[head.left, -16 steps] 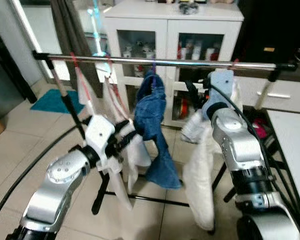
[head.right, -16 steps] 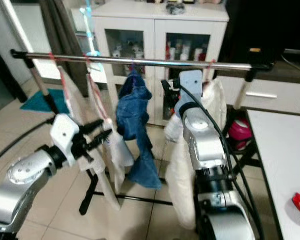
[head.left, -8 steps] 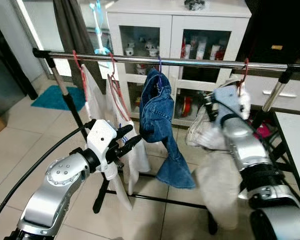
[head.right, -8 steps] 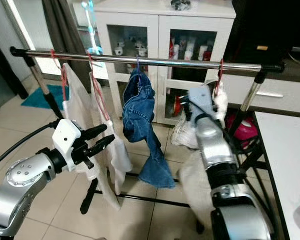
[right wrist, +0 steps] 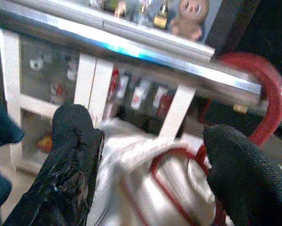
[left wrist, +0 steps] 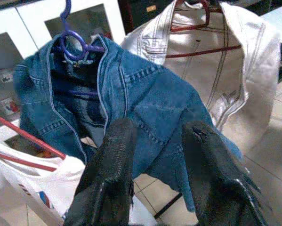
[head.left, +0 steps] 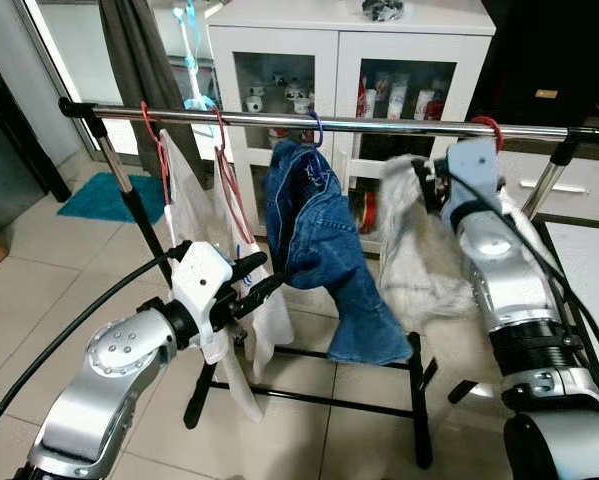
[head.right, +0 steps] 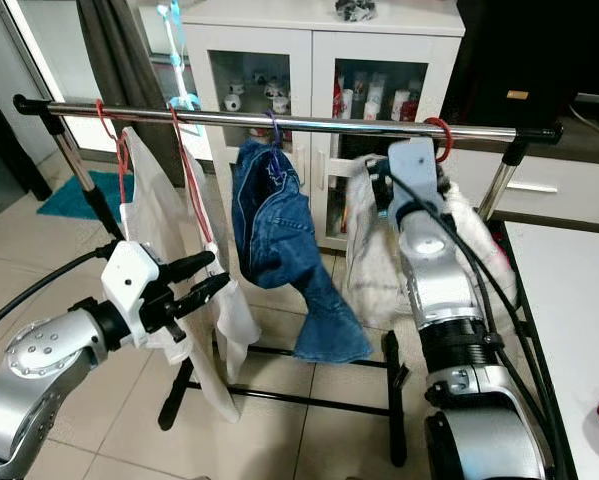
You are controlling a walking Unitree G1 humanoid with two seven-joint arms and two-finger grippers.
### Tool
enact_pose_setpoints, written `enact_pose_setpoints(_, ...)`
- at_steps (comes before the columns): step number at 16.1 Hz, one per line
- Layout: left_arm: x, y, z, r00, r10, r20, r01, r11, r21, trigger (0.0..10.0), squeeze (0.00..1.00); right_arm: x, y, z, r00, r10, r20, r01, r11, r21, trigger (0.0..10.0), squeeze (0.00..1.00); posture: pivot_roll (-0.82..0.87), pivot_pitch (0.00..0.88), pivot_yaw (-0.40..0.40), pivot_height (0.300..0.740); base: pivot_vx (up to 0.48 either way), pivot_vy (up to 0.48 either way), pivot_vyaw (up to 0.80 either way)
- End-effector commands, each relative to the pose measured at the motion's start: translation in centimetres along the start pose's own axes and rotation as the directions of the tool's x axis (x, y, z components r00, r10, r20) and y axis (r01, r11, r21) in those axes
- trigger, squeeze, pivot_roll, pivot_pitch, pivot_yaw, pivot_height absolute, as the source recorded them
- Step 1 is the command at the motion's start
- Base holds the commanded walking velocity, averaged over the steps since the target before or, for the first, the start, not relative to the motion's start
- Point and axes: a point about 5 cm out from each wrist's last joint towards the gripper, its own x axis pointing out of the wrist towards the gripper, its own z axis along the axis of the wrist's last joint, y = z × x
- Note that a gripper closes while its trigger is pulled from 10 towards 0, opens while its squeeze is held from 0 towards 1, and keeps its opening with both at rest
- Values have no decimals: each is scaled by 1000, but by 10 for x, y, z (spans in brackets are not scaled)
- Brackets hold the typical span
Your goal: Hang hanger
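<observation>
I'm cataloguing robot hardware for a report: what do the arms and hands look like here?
Both arms are silver metal with rounded joint housings and black ribbed collars. The left hand has a white block mount; the right hand a pale blue-grey one. Each has two long black textured fingers. Black cables trail along both arms.

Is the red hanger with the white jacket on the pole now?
Yes, on. The red hanger's hook curves over the pole, and the right gripper is open in front of it.
</observation>
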Motion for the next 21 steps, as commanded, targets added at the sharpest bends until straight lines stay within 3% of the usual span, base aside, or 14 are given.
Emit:
enact_pose_setpoints(1,-2,-2,3,1000,-25,0,25,1000,6,10000,0,-2,-4,1,1000,-1,0,1,1000,9,10000,0,-33,0,45,719,0,0,0)
enact_pose_setpoints(5,-2,-15,6,990,-138,11,138,990,-33,10000,0,6,-21,-13,994,-1,-113,-6,998,-63,10000,0,-28,0,45,719,0,0,0)
enact_pose_setpoints(13,-1,-15,7,986,-164,10,164,986,-40,10000,0,4,-19,-20,977,158,-146,-153,987,46,10000,0,-40,0,57,719,0,0,0)
enact_pose_setpoints(15,-1,-15,7,986,-169,11,169,985,-39,10000,0,6,-19,-25,958,204,-202,-200,979,42,4431,0,-46,0,62,719,0,0,0)
enact_pose_setpoints(16,-1,-15,7,985,-172,11,173,984,-39,10000,0,8,-23,-24,960,190,-207,-183,982,53,3020,0,-46,0,62,719,0,0,0)
enact_pose_setpoints(17,-1,-15,7,984,-176,9,176,984,-36,10000,0,12,-28,-21,965,157,-208,-151,988,45,2667,0,-47,0,64,719,0,0,0)
enact_pose_setpoints(18,0,-15,7,984,-177,8,177,984,-35,10000,0,14,-31,-17,970,143,-195,-136,990,46,3569,0,-44,0,62,719,0,0,0)
enact_pose_setpoints(19,0,-15,7,984,-176,8,177,984,-34,10000,0,14,-31,-15,971,144,-191,-137,989,50,3804,0,-43,0,60,719,0,0,0)
enact_pose_setpoints(20,0,-15,7,984,-177,10,178,984,-32,10000,0,14,-32,-11,970,157,-185,-151,987,45,10000,0,-42,0,59,719,0,0,0)
enact_pose_setpoints(21,0,-15,7,984,-178,10,179,983,-31,10000,0,11,-32,-9,968,174,-182,-168,985,46,10000,0,-43,0,59,719,0,0,0)
